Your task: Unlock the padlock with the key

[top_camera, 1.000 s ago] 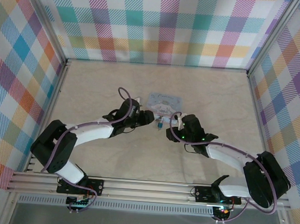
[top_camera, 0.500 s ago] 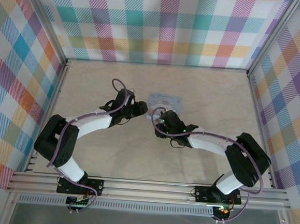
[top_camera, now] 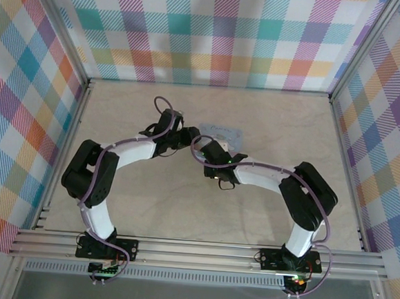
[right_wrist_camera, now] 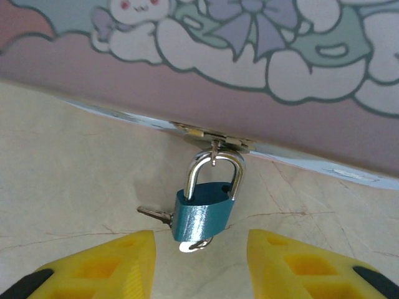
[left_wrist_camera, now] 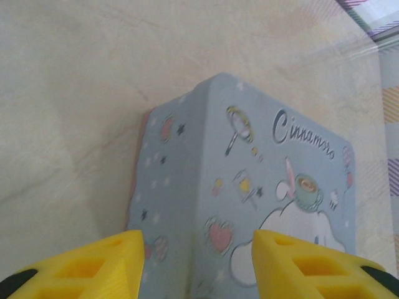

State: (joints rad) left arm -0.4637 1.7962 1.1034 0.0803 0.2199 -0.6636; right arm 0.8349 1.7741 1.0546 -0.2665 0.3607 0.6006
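The padlock (right_wrist_camera: pixel 203 215) is small and blue-metallic, and its silver shackle hangs from the hasp (right_wrist_camera: pixel 215 141) on the front of the pale-blue cartoon tin (right_wrist_camera: pixel 249 56). A key blade (right_wrist_camera: pixel 154 215) pokes out to its left, and a silvery key part (right_wrist_camera: pixel 197 245) shows at its underside. My right gripper (right_wrist_camera: pixel 201 258) is open, its yellow fingers (right_wrist_camera: pixel 118 265) either side just short of the lock. My left gripper (left_wrist_camera: pixel 196 258) is open at the tin's (left_wrist_camera: pixel 249 180) left corner. In the top view both grippers, left (top_camera: pixel 189 135) and right (top_camera: pixel 210 152), meet at the tin (top_camera: pixel 227 132).
The tin stands mid-table on a beige marbled surface (top_camera: pixel 134 110). Checked walls (top_camera: pixel 216 33) close in the back and both sides. The arms' purple cables (top_camera: pixel 163 105) loop above the wrists.
Both arms have reached further toward the tin. The right gripper swung left and forward to the tin's front; the left gripper moved up to its left corner.
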